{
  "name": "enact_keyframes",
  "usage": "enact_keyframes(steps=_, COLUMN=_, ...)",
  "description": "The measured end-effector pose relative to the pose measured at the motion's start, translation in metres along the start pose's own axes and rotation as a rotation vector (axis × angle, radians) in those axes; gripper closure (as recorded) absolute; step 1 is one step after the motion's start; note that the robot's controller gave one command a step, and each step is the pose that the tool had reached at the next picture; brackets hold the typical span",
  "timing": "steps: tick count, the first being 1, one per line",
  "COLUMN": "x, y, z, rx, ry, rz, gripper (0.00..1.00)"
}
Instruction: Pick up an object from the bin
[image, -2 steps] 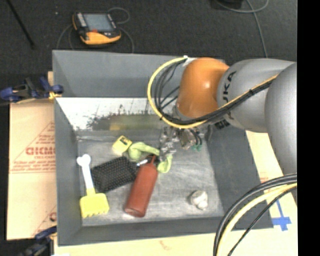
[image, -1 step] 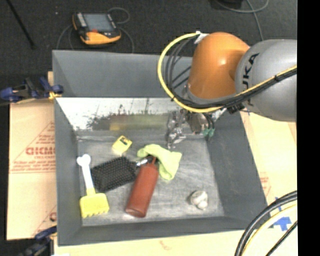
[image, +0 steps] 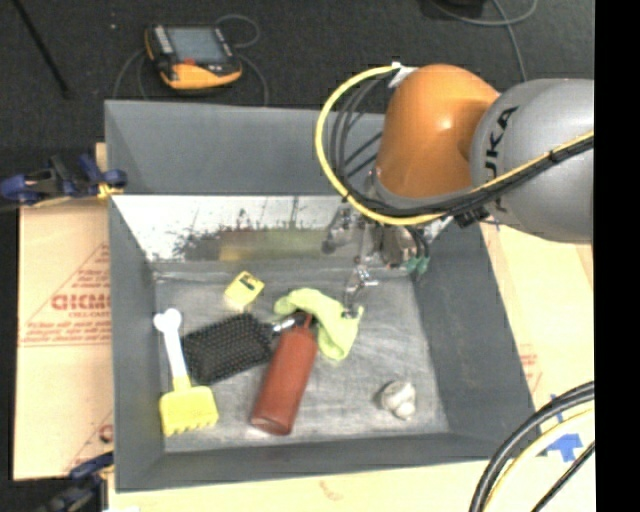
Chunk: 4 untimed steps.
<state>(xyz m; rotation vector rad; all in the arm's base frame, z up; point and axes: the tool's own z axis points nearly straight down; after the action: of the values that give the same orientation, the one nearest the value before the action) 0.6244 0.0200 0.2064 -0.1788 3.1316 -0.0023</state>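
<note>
My gripper (image: 354, 292) hangs under the orange wrist cover at the back middle of the bin, its tip just above the right end of a crumpled yellow-green cloth (image: 325, 322). The cloth lies in the middle of the bin under the neck of a dark red bottle (image: 285, 383), which lies slanted toward the front. To the left of the bottle a black hairbrush (image: 228, 347) rests flat on the floor.
A small yellow tape measure (image: 243, 290) sits toward the back left. A white-handled yellow brush (image: 184, 388) lies along the left wall. A grey-white lump (image: 398, 398) sits at the front right. The arm and its cables cover the bin's back right corner.
</note>
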Motion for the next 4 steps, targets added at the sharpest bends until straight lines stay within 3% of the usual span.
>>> enact_keyframes(steps=1, x=0.000, y=0.000, z=0.000, rx=0.000, ry=0.000, rz=0.000, gripper=0.00)
enact_keyframes(steps=2, x=0.000, y=0.002, z=0.049, rx=0.001, ry=-0.007, rz=-0.019, gripper=0.00)
enact_keyframes(steps=3, x=0.005, y=0.002, z=0.073, rx=0.000, ry=-0.005, rz=-0.022, gripper=0.00)
enact_keyframes(steps=4, x=0.010, y=0.003, z=0.128, rx=-0.002, ry=0.001, rz=0.011, gripper=0.00)
